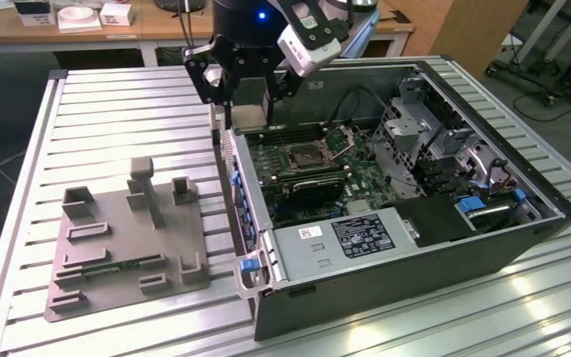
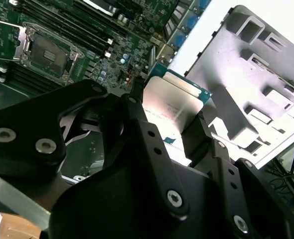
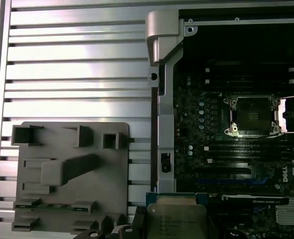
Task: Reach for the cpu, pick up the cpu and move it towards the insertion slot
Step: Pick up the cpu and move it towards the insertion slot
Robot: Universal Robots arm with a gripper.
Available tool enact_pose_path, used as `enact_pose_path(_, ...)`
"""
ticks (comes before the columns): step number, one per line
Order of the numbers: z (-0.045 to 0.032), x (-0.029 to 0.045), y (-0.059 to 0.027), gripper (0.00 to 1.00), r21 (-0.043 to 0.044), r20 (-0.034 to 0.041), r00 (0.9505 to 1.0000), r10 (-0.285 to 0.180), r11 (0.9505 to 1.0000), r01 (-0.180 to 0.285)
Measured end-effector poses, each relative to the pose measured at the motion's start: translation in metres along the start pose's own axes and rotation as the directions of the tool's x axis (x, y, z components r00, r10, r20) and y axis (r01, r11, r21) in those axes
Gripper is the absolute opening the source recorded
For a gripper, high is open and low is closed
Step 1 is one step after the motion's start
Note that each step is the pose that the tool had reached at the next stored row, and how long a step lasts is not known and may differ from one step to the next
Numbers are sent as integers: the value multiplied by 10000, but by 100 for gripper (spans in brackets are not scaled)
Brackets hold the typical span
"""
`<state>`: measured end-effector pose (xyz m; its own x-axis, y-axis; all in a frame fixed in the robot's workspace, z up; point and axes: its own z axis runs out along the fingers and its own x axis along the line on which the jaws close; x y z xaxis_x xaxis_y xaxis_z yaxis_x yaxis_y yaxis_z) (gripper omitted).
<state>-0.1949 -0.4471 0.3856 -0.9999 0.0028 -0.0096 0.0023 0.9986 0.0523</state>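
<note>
My black gripper (image 1: 249, 100) is shut on the cpu (image 1: 250, 105), a flat silver-topped square with a green edge. It hangs above the computer case's wall on the exterior view's left, at the back corner. In the second wrist view the cpu (image 2: 169, 107) sits clamped between the two black fingers (image 2: 137, 107). The first wrist view shows the cpu (image 3: 177, 216) over the case edge. The insertion slot (image 1: 305, 155) lies on the green motherboard, a metal-framed square with a dark centre (image 3: 251, 115), its hinged frame (image 1: 343, 137) raised open. The slot (image 2: 47, 52) is some way off from the held chip.
A grey plastic tray (image 1: 127, 238) with upright posts lies on the slatted metal table (image 1: 117, 104), holding a green memory stick (image 1: 117, 269). The open case (image 1: 484, 245) holds a power supply box (image 1: 350, 238), cables and drive cages. Long memory slots (image 3: 236, 149) flank the socket.
</note>
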Motion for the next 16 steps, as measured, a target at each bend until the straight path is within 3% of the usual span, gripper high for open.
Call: enact_pose_path(16,3,-233,0,55,0,0,10000,0,10000,0)
